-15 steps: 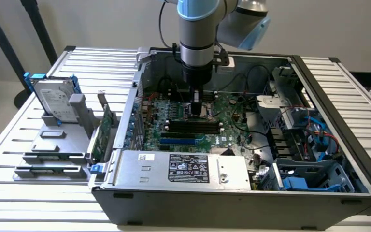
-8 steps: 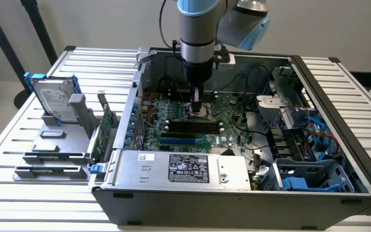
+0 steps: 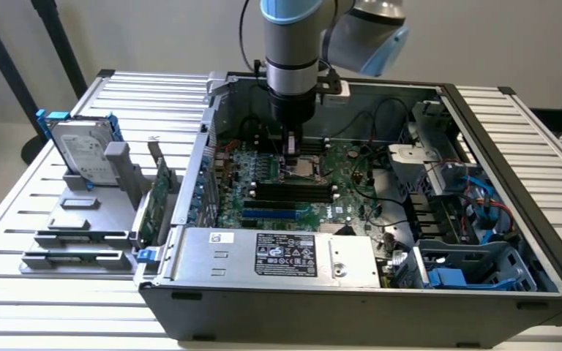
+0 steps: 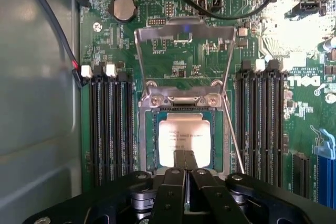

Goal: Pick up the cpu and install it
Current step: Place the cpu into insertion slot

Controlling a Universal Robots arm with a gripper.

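Observation:
The cpu (image 4: 185,132), a small square chip with a shiny silver top, lies flat in its socket on the green motherboard (image 4: 173,66). The socket's metal load plate (image 4: 184,32) is flipped open and stands raised above the board. My gripper (image 4: 185,157) is shut, its two black fingers pressed together with their tips over the near edge of the chip's top; nothing is held between them. In the exterior view the gripper (image 3: 292,155) points straight down into the open computer case, just above the cpu (image 3: 306,171).
Long black memory slots (image 4: 110,124) (image 4: 262,119) flank the socket. Black cables (image 4: 226,9) cross the board beyond it. A power supply (image 3: 281,256) fills the case's front. A hard drive (image 3: 81,150) with blue rails stands in a grey holder at the exterior view's left.

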